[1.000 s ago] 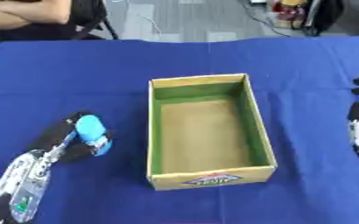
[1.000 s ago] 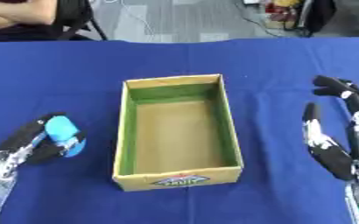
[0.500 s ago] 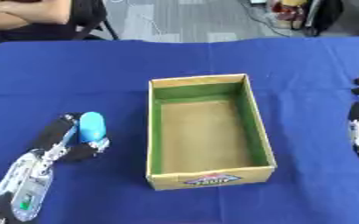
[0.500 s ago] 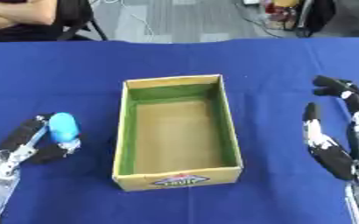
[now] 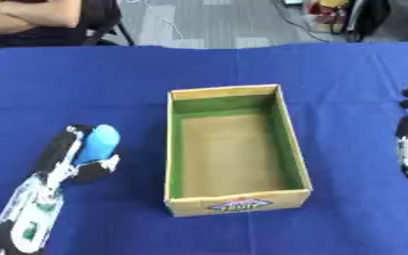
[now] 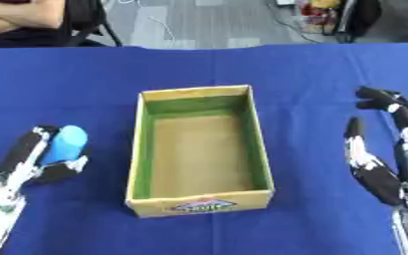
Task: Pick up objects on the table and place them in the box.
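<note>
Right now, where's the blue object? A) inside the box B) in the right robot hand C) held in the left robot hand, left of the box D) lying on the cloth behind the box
C: the left robot hand has its fingers curled round the blue object, left of the empty box.

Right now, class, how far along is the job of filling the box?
Done: nothing; the box shows only its bare brown floor. In hand: the left hand is curled round a light blue object, left of the box. Left: carrying it over and dropping it in. The right hand rests open at the right edge.
</note>
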`<state>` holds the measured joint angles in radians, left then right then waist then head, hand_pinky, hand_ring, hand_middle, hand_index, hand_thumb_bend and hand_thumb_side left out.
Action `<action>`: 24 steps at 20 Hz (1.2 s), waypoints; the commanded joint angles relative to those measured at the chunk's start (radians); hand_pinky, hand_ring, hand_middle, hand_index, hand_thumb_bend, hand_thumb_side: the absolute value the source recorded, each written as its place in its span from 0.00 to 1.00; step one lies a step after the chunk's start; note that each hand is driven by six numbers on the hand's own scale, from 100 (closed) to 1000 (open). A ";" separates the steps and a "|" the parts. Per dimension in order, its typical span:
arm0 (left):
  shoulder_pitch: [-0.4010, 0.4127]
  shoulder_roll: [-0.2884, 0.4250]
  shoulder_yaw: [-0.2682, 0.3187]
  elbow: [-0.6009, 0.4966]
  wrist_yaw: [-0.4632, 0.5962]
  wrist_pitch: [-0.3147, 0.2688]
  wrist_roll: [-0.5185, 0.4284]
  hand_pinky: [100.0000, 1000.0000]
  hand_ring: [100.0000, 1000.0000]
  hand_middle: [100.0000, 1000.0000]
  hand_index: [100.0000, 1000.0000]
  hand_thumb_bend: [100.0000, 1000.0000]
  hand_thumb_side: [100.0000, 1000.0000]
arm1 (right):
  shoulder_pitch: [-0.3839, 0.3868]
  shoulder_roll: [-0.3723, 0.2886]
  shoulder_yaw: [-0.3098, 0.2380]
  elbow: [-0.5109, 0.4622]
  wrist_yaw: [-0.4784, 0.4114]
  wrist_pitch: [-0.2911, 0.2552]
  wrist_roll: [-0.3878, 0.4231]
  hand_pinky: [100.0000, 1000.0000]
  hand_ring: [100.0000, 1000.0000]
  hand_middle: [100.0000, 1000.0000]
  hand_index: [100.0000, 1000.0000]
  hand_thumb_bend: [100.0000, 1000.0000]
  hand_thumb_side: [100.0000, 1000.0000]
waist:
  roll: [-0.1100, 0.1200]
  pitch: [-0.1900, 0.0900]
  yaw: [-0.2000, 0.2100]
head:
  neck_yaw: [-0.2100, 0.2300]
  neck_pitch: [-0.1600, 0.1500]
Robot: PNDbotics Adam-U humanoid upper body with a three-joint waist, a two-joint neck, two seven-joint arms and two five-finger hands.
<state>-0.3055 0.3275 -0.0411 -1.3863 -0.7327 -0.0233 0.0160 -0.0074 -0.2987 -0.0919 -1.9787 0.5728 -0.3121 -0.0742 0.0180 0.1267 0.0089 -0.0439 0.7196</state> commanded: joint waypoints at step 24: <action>-0.483 -0.020 -0.232 -0.171 0.113 -0.098 -0.194 0.67 0.54 0.32 0.10 0.00 0.31 | 0.002 -0.019 0.006 -0.021 -0.012 -0.001 0.015 0.81 0.65 0.70 0.85 0.01 0.61 | 0.007 -0.026 -0.026 | 0.028 -0.013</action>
<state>-0.7646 0.3199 -0.2558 -1.5872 -0.5922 -0.1010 -0.1624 0.0008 -0.2988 -0.0854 -1.9787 0.5649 -0.3128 -0.0638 0.0253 0.1155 -0.0178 -0.0270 0.7193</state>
